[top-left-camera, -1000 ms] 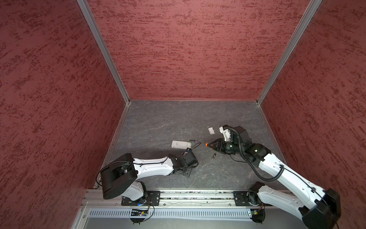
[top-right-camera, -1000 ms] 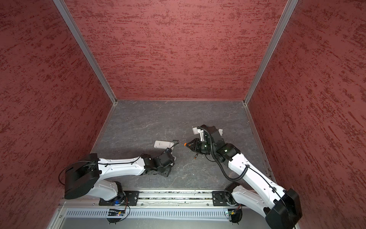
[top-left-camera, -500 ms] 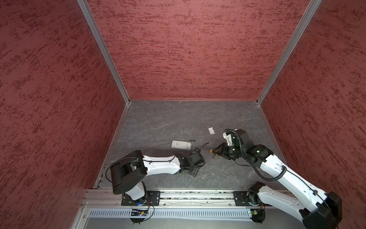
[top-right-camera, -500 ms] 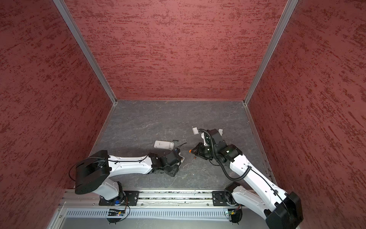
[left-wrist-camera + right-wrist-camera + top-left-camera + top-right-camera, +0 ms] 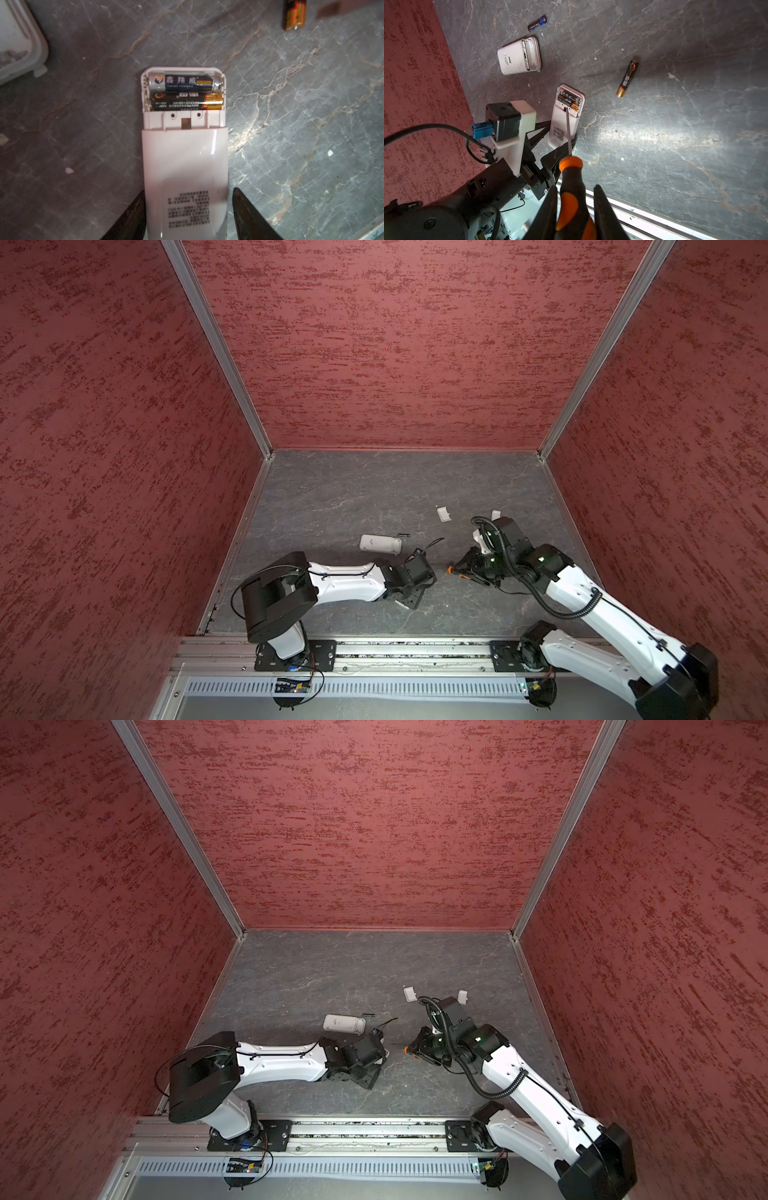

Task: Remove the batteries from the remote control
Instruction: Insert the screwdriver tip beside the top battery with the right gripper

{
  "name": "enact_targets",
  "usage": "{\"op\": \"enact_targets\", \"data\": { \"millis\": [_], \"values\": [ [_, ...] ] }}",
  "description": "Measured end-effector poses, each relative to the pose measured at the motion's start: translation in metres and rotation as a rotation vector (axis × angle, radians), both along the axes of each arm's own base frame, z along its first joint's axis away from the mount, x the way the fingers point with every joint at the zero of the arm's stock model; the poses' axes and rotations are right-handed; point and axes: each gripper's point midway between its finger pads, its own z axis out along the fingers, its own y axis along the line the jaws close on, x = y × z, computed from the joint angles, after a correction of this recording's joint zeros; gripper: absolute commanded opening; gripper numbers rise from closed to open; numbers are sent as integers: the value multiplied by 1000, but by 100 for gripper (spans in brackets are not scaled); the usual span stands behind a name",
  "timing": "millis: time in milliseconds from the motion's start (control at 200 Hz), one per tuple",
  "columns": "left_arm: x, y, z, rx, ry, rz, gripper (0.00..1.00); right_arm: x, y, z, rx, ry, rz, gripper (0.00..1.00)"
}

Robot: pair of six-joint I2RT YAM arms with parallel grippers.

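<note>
A white remote control (image 5: pixel 185 158) lies back-up with its compartment open. Two batteries sit in it side by side, one silver and blue (image 5: pixel 185 82), one black with a gold end (image 5: pixel 187 101). My left gripper (image 5: pixel 189 192) straddles the remote's closed end, open: one finger touches its side and the other stands slightly off. My right gripper (image 5: pixel 576 187) is shut on an orange-and-black screwdriver (image 5: pixel 571 187). Its tip (image 5: pixel 566 111) is still in the air. Two loose batteries lie on the floor, black-gold (image 5: pixel 627 79) and blue-black (image 5: pixel 537 23).
A second white remote (image 5: pixel 380 543) with an empty compartment lies left of centre, the blue-black battery (image 5: pixel 403 535) beside it. Two small white covers (image 5: pixel 443 514) (image 5: pixel 495 514) lie further back. Red walls close three sides, and a metal rail (image 5: pixel 415 649) runs along the front.
The left arm has reached further right along the floor. The right gripper has carried the screwdriver toward the front, down to the left gripper.
</note>
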Motion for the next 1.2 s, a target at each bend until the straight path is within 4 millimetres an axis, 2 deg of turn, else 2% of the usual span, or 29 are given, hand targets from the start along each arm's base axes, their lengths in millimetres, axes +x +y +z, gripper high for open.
{"op": "enact_targets", "data": {
  "millis": [150,381,837,1202],
  "values": [
    [0,1,0,7,-3,-2,60,-3,1,-6,0,27,-15,0],
    [1,2,-1,13,-10,-2,54,-12,1,-31,-17,96,-32,0],
    [1,2,-2,12,-11,-2,53,-1,16,-28,27,66,-34,0],
    [1,2,-1,11,-11,-2,53,-1,18,-40,31,80,-35,0]
  ]
}}
